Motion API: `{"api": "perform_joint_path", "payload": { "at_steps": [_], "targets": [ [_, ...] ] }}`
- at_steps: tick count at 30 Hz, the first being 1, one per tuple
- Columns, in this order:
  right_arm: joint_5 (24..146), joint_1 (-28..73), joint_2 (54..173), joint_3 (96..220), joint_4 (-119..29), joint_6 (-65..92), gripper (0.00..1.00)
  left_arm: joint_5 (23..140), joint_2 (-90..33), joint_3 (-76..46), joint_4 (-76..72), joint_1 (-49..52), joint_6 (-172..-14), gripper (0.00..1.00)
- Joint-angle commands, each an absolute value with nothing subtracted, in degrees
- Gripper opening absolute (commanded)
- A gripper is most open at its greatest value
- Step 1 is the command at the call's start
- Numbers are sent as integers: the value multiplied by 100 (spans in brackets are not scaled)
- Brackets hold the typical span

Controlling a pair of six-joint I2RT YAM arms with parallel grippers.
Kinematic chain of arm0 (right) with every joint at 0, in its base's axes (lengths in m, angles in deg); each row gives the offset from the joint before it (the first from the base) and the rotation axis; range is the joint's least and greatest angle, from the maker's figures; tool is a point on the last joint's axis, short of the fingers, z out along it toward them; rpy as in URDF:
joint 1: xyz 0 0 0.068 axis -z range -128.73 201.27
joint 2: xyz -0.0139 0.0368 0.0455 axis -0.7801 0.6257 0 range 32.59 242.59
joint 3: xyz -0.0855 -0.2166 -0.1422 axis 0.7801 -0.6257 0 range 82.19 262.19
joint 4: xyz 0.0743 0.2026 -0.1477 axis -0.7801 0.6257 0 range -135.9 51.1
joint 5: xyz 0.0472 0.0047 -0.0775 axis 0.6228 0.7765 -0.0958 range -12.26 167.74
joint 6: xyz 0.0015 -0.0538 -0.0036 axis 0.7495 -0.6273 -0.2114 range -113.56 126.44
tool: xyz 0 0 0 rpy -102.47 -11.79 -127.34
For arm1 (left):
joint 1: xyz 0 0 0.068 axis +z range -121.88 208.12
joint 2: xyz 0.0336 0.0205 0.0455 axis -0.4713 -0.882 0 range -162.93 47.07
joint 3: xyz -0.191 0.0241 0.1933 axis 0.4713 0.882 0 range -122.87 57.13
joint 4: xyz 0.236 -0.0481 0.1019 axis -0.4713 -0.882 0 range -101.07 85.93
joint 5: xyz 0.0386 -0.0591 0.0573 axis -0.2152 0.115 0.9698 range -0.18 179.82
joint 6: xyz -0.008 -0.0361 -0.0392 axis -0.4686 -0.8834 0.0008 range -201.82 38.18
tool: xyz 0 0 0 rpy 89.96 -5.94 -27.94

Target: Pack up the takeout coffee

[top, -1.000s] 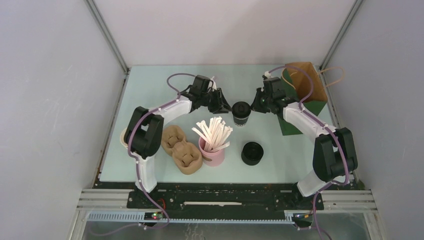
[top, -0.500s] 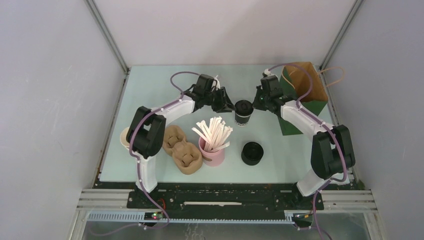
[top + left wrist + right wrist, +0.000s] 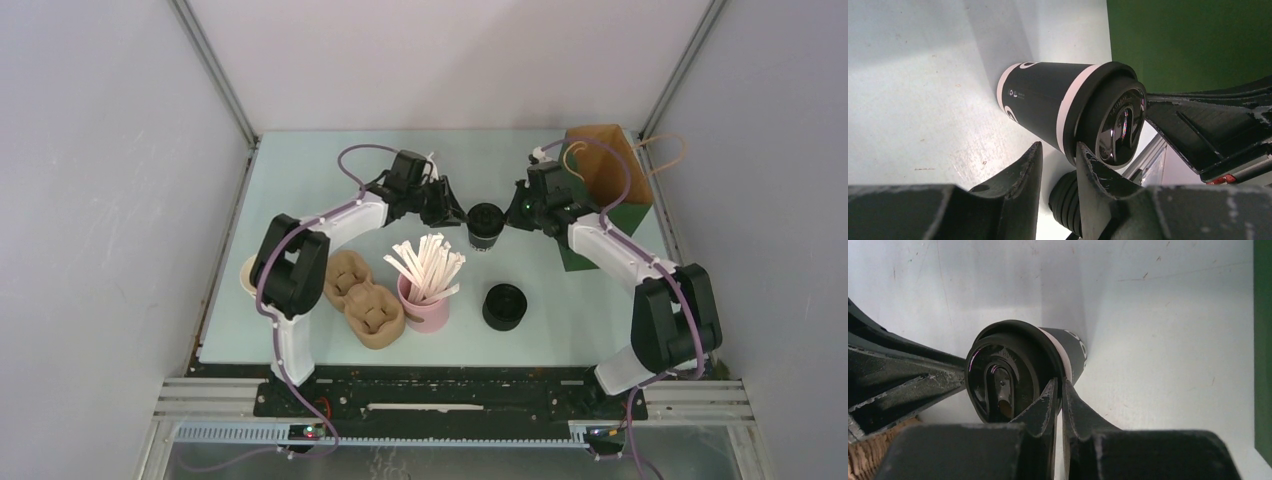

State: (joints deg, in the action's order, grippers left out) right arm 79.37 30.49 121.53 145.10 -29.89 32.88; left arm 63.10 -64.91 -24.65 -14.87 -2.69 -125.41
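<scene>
Gripping is the step in hand. The coffee cup (image 3: 484,226), with its lid (image 3: 998,372) on, is stood upright on the table (image 3: 300,180), near the paper bag (image 3: 632,214) but apart from its green wall and not yet inside it. The right pincer (image 3: 1059,385) is shut beside the lid's rim, with nothing pinched between its fingers. The left pincer (image 3: 1058,150) is set on the cup's side away from the bag, narrowly parted, touching or just beside the lid. Part of a dark ribbed thing is seen between its fingers. For the next move, the cup would need to be gripped. The cup would then be lifted level, carried above the bag's open mouth and lowered upright, since a pinch on the rim alone may let the cup tilt.
</scene>
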Motion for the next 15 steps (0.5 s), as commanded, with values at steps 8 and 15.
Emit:
{"api": "perform_joint_path", "payload": {
  "at_steps": [8, 15],
  "targets": [
    [8308, 2828, 11749, 14035, -3010, 3312, 17, 6394, -6087, -2167, -1321, -370, -12528, 36],
    [8319, 2972, 11614, 14119, -2882, 3278, 24, 6420, -6089, -2264, -1341, -361, -12506, 37]
  ]
}}
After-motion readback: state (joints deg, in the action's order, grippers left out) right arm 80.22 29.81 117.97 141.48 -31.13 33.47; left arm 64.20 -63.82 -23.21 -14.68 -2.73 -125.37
